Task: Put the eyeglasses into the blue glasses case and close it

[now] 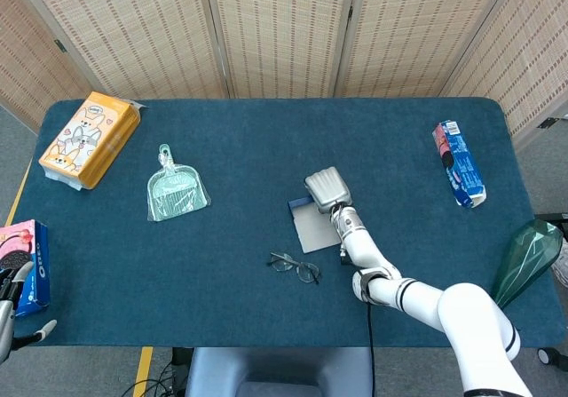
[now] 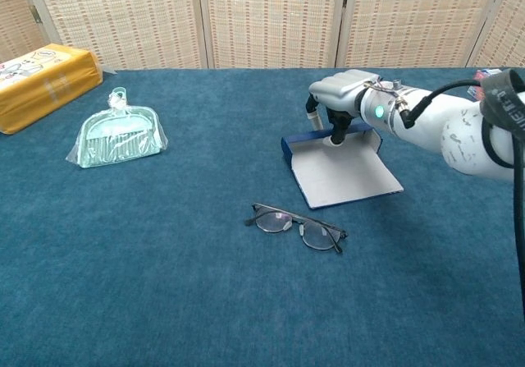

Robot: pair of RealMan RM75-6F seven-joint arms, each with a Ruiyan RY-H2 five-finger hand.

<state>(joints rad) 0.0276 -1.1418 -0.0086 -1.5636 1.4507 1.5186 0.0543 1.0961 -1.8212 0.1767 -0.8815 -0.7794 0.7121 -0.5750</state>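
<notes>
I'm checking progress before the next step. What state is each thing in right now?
blue glasses case: open, lying flat, empty.
eyeglasses: on the table, outside the case.
right hand: touches the case's far edge.
left hand: idle at the table's edge, holding nothing.
</notes>
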